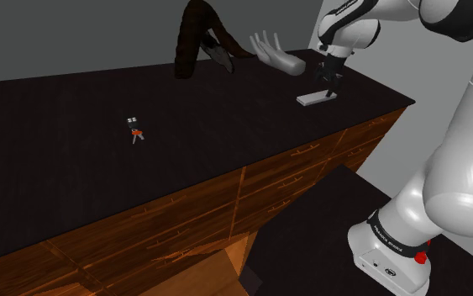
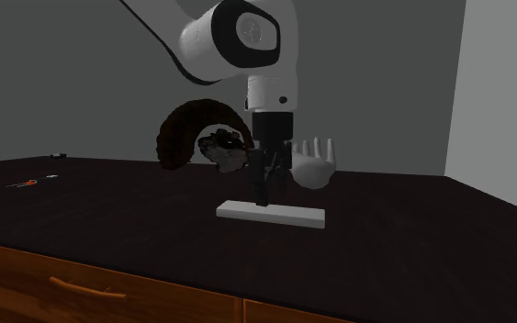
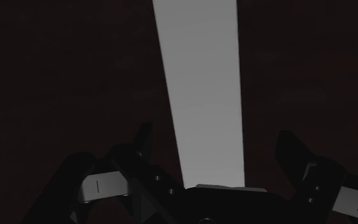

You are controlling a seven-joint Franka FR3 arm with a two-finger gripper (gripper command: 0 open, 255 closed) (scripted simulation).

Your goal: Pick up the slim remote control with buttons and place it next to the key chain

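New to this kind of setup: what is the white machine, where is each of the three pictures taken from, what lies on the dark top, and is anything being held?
The white machine is a robot arm on a box stand; its black two-fingered hand does the grasping. One picture looks down from beside the stand, one looks across the counter at the hand, and one comes from a camera on the hand itself. On the dark counter top, above wooden drawers, lie a flat white slab, which is the remote control, a small key chain far from it, a pale palm-shaped ornament and a dark curved object. The hand sits low over the remote control with its fingers apart on either side, not touching it, so nothing is held.
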